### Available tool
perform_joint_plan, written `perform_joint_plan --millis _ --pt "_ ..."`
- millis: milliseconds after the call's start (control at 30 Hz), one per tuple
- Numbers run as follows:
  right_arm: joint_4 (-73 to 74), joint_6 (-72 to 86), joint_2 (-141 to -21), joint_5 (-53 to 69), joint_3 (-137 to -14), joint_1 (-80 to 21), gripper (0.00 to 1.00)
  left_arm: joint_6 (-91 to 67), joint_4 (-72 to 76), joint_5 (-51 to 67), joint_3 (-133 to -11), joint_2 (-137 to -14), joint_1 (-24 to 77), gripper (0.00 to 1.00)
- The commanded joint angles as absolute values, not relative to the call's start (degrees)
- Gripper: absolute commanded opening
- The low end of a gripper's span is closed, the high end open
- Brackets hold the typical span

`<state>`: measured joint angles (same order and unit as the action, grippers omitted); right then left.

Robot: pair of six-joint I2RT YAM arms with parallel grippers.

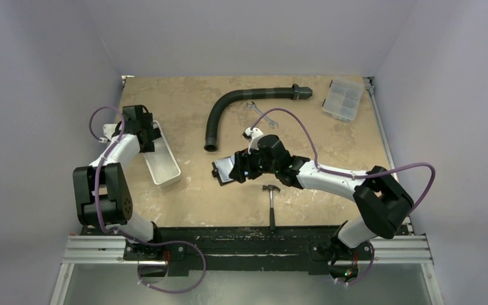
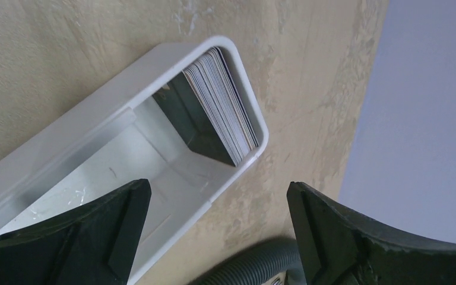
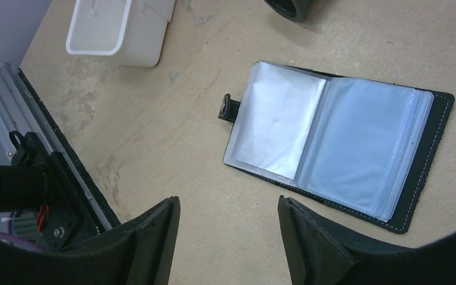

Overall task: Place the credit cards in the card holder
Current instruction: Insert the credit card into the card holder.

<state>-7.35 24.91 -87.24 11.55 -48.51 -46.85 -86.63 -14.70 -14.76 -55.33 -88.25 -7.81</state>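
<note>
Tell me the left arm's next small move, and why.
Probably lower the left hand toward the credit cards: it hangs open over the white tray, the cards stand stacked at one end of it, and the card holder lies open.

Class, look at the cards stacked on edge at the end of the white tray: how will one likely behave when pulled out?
The credit cards look thin and glossy, so one is probably stiff, light and slippery. They lean packed together against the end wall of the white tray, so neighbours may drag along or fan out.
</note>
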Motion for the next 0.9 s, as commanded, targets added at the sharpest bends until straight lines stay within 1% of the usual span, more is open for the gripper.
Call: perform_joint_plan --millis 0,167,333,433,533,867 --pt "-10.3 23.7 -86.9 12.2 -47.9 -46.5 0.69 -93.9 -14.7 -21.0 -58.7 -91.1 -8.1 0.92" --pt "-11.0 23.7 -87.3 13.1 -47.7 -46.2 0.69 -95.9 -15.0 -20.0 -61.5 -95.5 -8.2 0.92" --pt "-11.4 23.8 -87.5 13.4 -47.3 -45.8 0.69 -96.4 -10.6 -20.3 -59.8 -97.1 -8.2 0.95" --pt "-11.5 23.9 -87.6 13.7 -47.3 -45.7 0.69 -96.3 -7.5 -20.5 -58.7 -97.8 -8.1 0.93" --pt "-11.5 23.9 -87.6 13.9 -47.3 -45.6 0.69 -95.8 -5.0 -21.2 -57.5 -98.1 -8.1 0.85" --pt "-11.8 24.1 -88.1 14.4 -47.4 -45.4 0.69 -92.8 -3.1 -21.8 -58.0 -98.9 -8.3 0.50"
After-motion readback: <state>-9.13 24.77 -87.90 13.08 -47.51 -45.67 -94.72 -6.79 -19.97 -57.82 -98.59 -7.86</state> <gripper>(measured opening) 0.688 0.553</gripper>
